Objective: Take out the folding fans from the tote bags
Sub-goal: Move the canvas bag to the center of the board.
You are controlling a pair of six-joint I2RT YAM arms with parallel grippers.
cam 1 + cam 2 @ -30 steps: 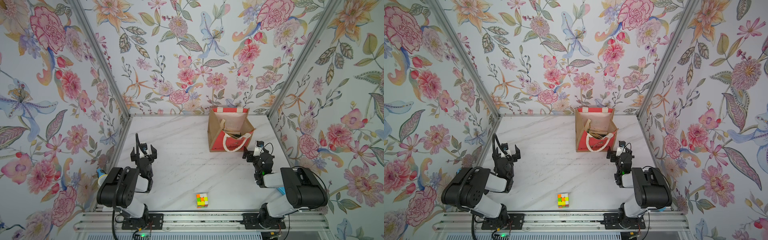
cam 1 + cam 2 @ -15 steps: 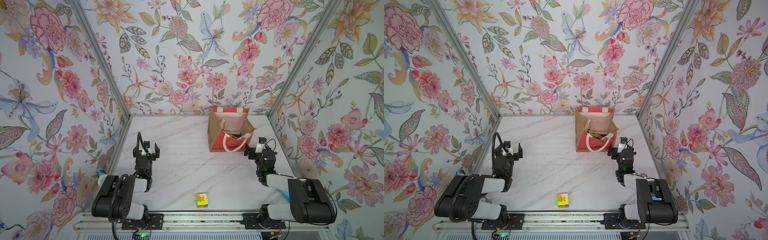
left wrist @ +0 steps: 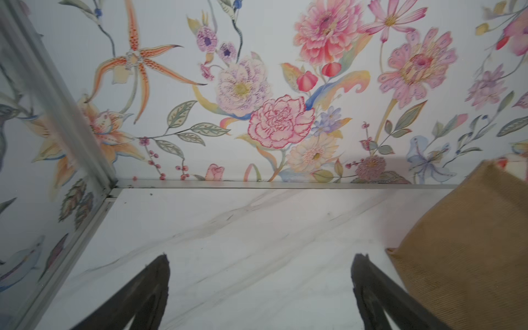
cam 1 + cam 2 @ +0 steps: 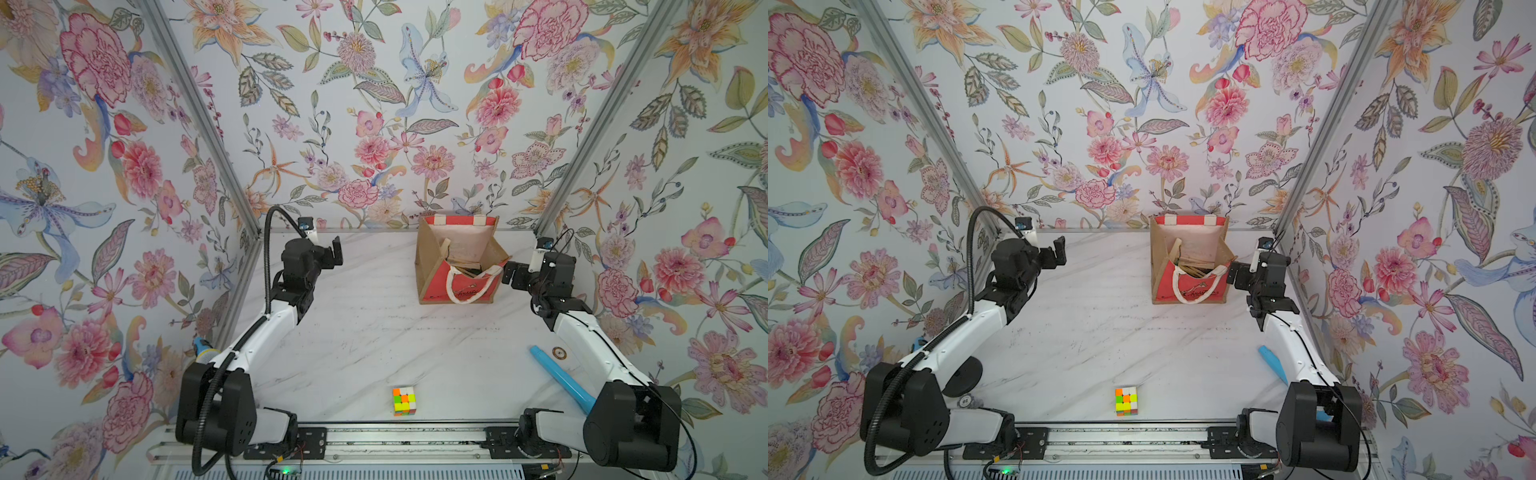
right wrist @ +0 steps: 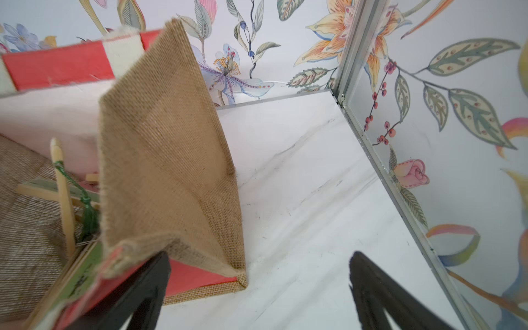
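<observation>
We are holding left gripper (image 3: 262,255) and right gripper (image 5: 260,253) spread wide, empty, preparing to reach into the tote bag (image 4: 461,286) for folding fans (image 5: 63,183).

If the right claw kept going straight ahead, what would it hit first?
Probably the tote bag: one finger of the right claw overlaps its near corner, while the other faces bare table. Depth is unclear.

The right gripper (image 5: 260,257) stands wide open and empty over the marble table (image 5: 314,185), one jaw just beside the tote bag (image 5: 165,157) at its ten o'clock. Folding fans (image 5: 64,197) lie inside the bag, one green-tasselled. A metal post (image 5: 350,57) rises at one o'clock
</observation>
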